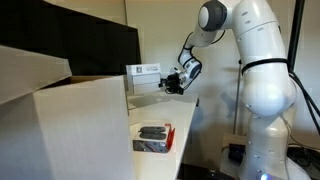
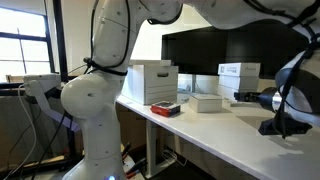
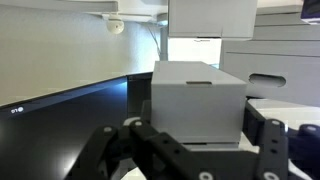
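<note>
My gripper (image 3: 200, 138) hangs above the white table (image 1: 180, 125), holding a white cardboard box (image 3: 198, 100). Both black fingers (image 3: 131, 130) stand apart at the sides of the wrist view, with the white box between them. In an exterior view the gripper (image 1: 176, 80) is holding the same white box (image 1: 143, 78). In an exterior view the gripper (image 2: 242, 97) reaches in from the right.
A black monitor (image 3: 60, 115) stands behind the table. A big white box (image 1: 60, 125) fills the near end, with a small red and black item (image 1: 152, 135) beside it. A flat white box (image 2: 207, 102) lies mid-table. The robot's base (image 1: 278, 164) stands beside the table.
</note>
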{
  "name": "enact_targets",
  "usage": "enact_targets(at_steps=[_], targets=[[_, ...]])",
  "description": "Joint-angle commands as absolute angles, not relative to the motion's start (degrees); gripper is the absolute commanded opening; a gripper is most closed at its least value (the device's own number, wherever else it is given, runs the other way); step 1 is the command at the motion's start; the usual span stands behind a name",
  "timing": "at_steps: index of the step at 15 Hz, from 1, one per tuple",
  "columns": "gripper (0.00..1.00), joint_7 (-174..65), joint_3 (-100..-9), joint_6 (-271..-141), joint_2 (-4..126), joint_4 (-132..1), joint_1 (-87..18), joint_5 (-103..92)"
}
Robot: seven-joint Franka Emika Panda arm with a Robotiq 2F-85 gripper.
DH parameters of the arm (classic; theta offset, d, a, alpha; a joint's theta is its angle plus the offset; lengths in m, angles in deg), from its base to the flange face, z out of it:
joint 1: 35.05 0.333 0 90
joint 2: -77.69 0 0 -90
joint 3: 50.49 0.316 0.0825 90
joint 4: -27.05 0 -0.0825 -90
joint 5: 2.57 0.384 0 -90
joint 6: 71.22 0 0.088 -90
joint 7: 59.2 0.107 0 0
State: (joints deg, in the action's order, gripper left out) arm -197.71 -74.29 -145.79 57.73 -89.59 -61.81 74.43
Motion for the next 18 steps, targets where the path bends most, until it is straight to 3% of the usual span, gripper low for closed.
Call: enact_targets(at_steps=[1,18], targets=[[0.58,-196.6,-74.1,-144.5,56.5,-87.6,-62.7,73.7],[0.58,-194.8,-72.1,-137.9,45.3,-73.9,-68.5,73.6]])
